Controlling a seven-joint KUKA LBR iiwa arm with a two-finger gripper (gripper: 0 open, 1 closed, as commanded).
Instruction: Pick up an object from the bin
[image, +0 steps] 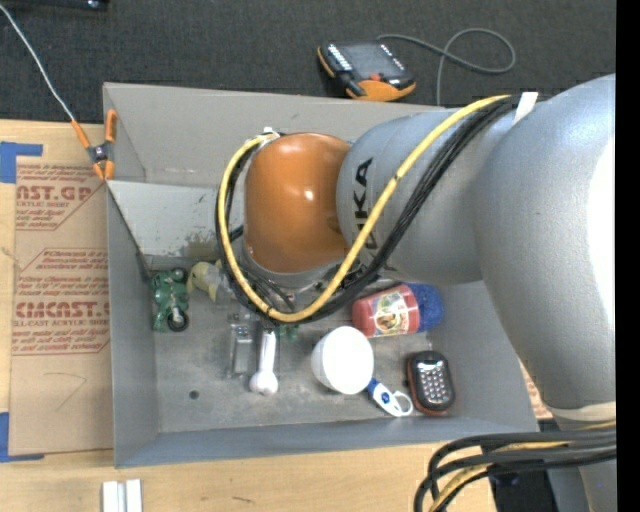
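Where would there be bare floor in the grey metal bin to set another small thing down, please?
The front-left corner of the bin floor is bare, bordered by the green plastic piece, the white bone-shaped stick and the front wall. A smaller strip lies right of the black keypad remote. Crowded: between white round cup and red-and-blue bottle.

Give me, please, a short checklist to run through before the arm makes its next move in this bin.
1. Gripper inside the grey metal bin, under the orange wrist cover: ok.
2. White bone-shaped plastic piece right beside gripper: ok.
3. Anything held: cannot tell.
4. White round cup apart from gripper: ok.
5. Red-and-blue can apart, further right: ok.
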